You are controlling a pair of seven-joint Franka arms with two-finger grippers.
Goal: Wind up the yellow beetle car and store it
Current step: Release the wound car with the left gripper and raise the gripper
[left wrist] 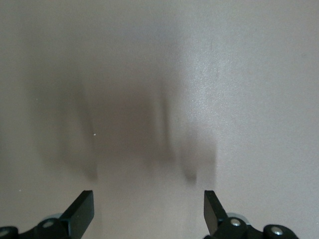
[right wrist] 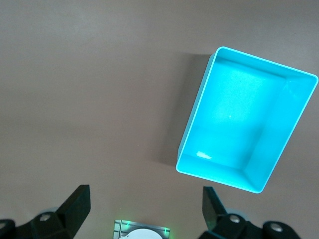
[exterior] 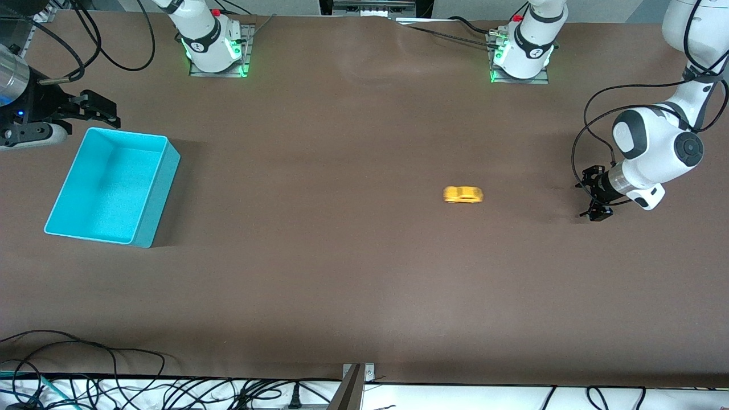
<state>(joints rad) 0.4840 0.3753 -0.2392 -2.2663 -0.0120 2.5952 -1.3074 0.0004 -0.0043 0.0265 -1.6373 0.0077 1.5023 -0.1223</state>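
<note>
The yellow beetle car [exterior: 463,195] sits free on the surface, well apart from the teal bin [exterior: 149,213]. The left tool [exterior: 596,199], spread and empty, hangs low toward its own end from the car and should straddle the body squarely. The right tool [exterior: 94,110], also spread, waits beside the bin.

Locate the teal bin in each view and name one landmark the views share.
Front view: teal bin on the table toward the right arm's end, empty.
Left wrist view: not in it.
Right wrist view: teal bin below the open right gripper.
Shared landmark: the brown table.

You are in a robot lab. Two white robot arms [exterior: 208,40] are bolted to a big brown table [exterior: 353,273]. Lots of black cables [exterior: 85,381] lie along its edge.
</note>
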